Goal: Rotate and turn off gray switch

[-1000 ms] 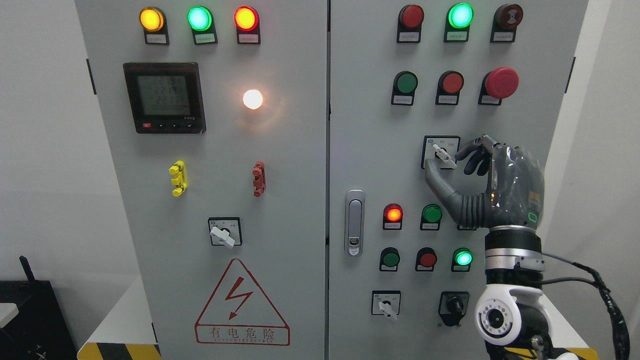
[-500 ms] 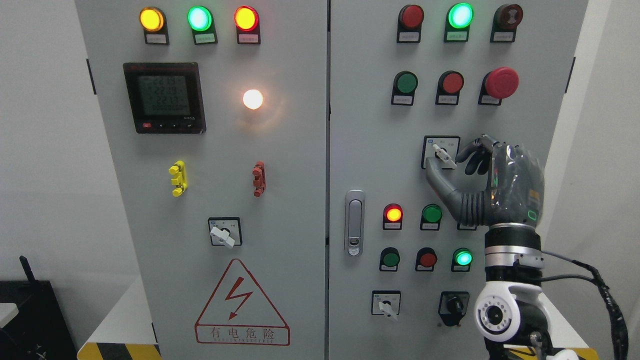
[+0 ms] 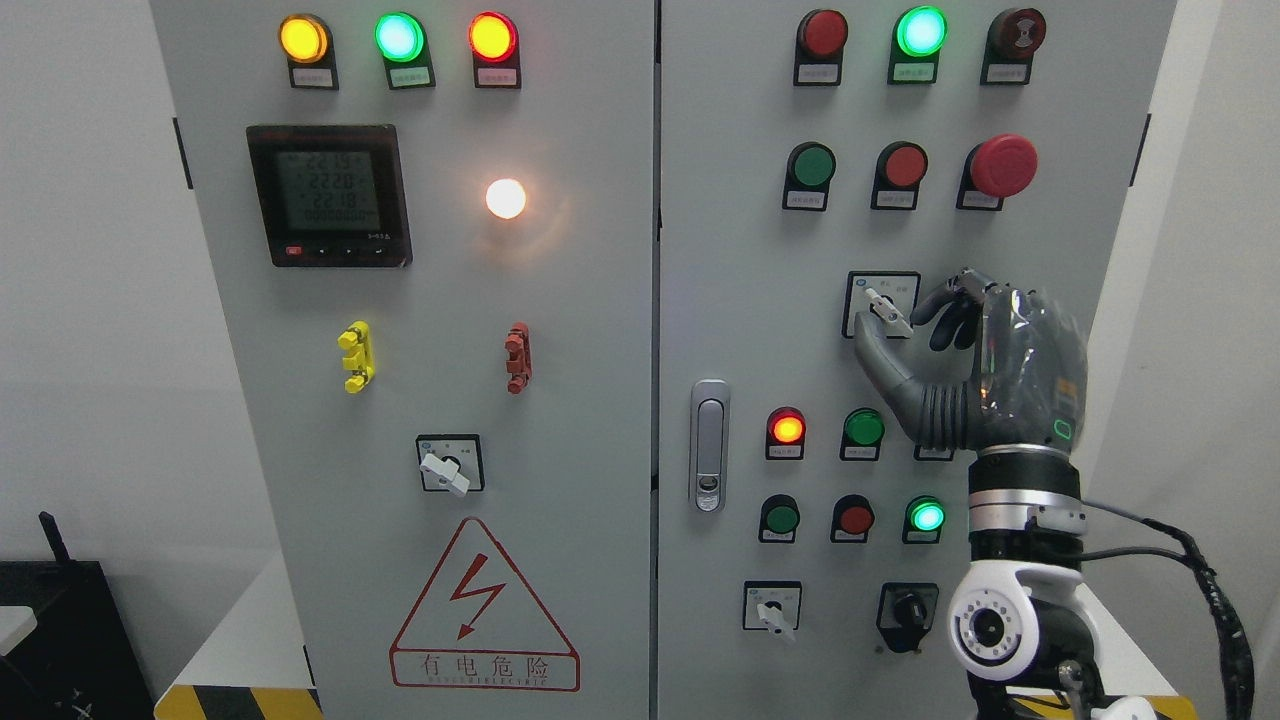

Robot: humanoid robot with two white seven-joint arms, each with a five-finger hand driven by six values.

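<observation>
The gray switch (image 3: 885, 308) sits on the right cabinet door (image 3: 740, 300), its lever tilted with the top to the left. My right hand (image 3: 915, 335) is closed on this lever, thumb below and fingertips (image 3: 935, 305) at its right.

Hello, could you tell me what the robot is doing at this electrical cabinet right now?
The robot's right hand is up at the gray rotary switch on the right door of the cabinet. Its thumb comes at the white handle from below and its index finger from the right, pinching or about to pinch it. The handle sits tilted, its upper end pointing up and to the left. The left hand is out of view. Several indicator lamps are lit, including a green lamp at top right.
</observation>
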